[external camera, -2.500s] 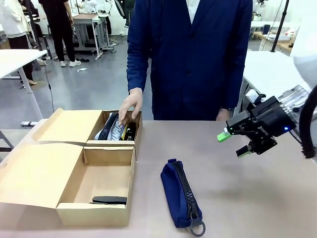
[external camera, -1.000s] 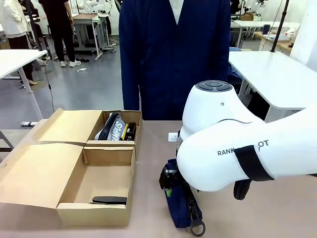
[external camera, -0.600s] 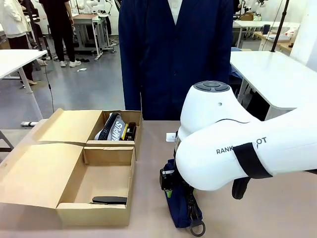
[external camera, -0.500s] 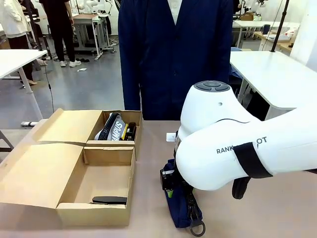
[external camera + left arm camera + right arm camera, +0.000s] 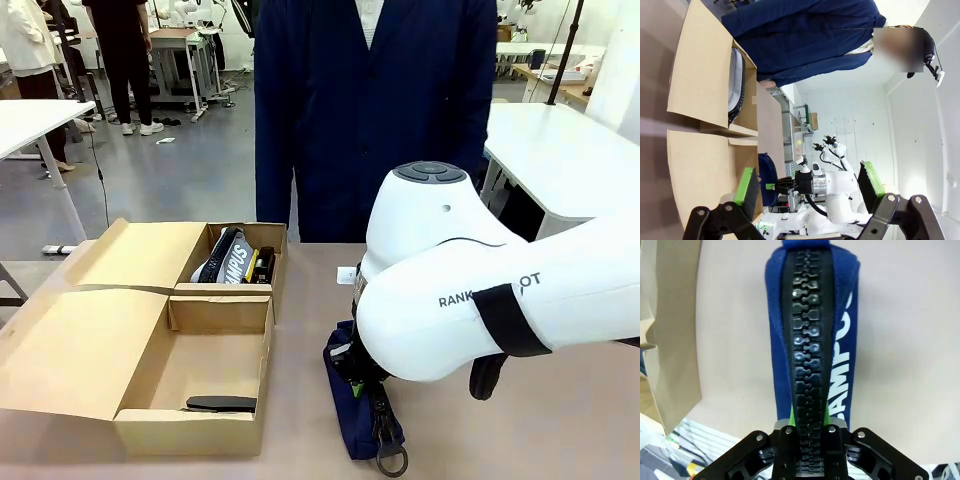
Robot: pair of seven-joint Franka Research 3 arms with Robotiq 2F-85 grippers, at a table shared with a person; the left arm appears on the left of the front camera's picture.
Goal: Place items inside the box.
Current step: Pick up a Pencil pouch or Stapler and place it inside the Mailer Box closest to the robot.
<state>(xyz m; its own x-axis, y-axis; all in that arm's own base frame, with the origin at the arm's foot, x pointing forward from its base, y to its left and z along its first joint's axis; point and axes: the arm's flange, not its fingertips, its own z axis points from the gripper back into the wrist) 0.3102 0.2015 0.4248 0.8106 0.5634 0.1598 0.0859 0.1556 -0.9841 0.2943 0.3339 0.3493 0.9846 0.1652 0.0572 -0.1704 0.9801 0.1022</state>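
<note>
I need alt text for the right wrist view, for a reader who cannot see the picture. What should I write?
The right gripper is closed on a navy zip pouch, pinching its chunky black zipper. The pouch lies on a beige table, stretching away from the camera, with a cardboard box beside it.

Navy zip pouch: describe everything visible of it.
The navy zip pouch is long, soft-looking blue fabric with white lettering on one side and a chunky black zip along its top, zipped shut, ending in a ring pull. It lies on the table, right of the box and apart from it. The right pincer is shut on its zip ridge.
</note>
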